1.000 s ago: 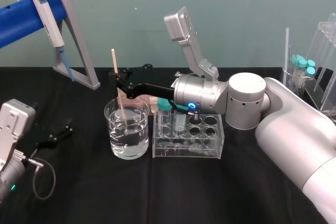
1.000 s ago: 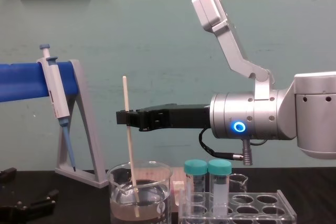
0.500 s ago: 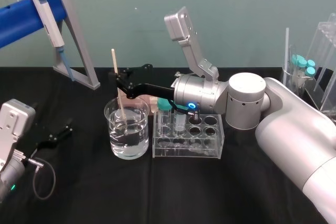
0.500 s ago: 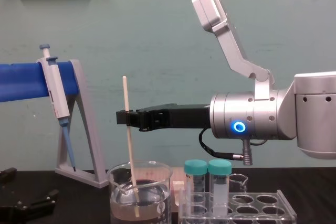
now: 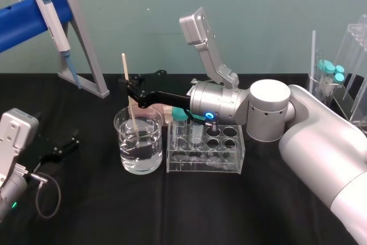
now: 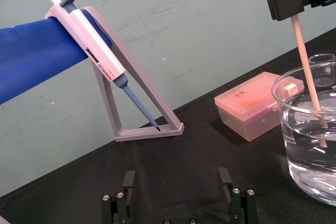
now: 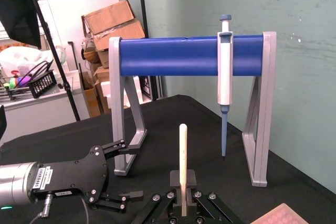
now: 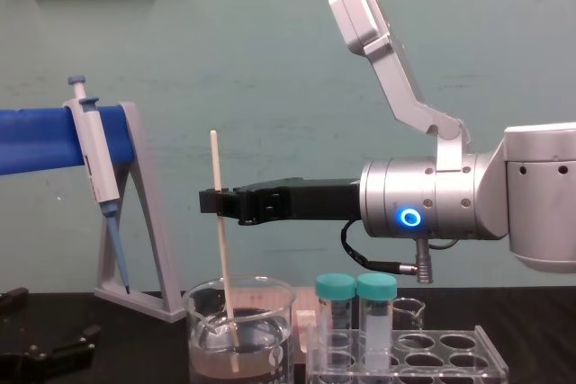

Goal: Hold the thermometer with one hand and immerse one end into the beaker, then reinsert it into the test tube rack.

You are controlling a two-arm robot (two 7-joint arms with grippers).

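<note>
My right gripper reaches in from the right above the beaker and is shut on the thermometer, a thin cream-white rod held a little tilted. In the chest view the thermometer passes down through the gripper, and its lower end sits in the water of the beaker. The clear test tube rack stands just right of the beaker. At the table's left, my left gripper lies low and open, with nothing between its fingers.
A grey-and-blue pipette hangs on a blue-barred stand at the back left. A pink tip box sits behind the beaker. Two teal-capped tubes stand in the rack. More tubes and a clear holder stand at the far right.
</note>
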